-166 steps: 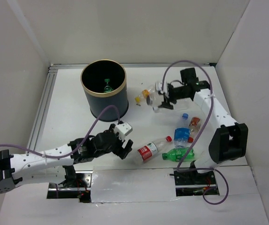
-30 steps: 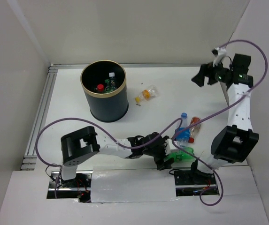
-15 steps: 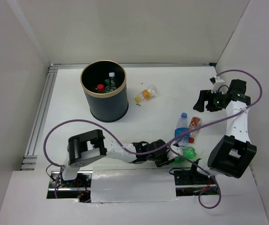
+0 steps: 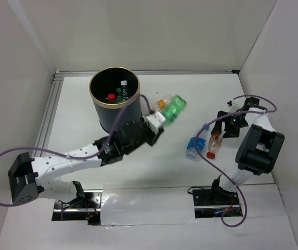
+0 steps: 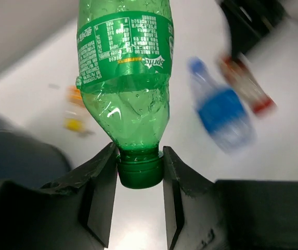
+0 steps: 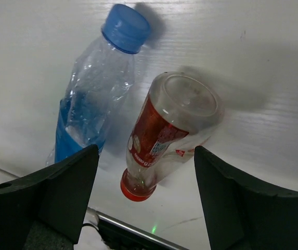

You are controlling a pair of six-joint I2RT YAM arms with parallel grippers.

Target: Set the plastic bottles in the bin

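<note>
- Tabletop [image 4: 76,122], white and flat, fills the middle of the top view between pale walls.
- A dark navy cylindrical bin [image 4: 118,119] with a thin gold rim stands upright in the upper left-centre of the top view. Bottles already lie inside it, among them a red cap [image 4: 111,97] and a white cap [image 4: 123,83].
- The left gripper [image 5: 140,167] reaches in from the lower left of the top view and ends just right of the bin. Its jaws are clenched on the cap and neck of a green see-through plastic bottle [image 5: 125,78].
- That green bottle is held off the table, tilted up and to the right in the top view, beside the bin's right wall and outside it.
- The right gripper [image 6: 146,156] is at the right edge of the top view, pointing down. Its jaws are spread wide and grasp nothing, with two bottles lying between and below the fingers in the right wrist view.
- A clear plastic bottle with a blue label and blue cap [image 6: 94,94] lies on the table, right of centre in the top view.
- A clear plastic bottle with a red label and red cap [image 6: 164,130] lies just beside it on the right.
- A small clear bottle with a yellow label [image 4: 162,103] lies near the bin, partly behind the green bottle in the top view.
</note>
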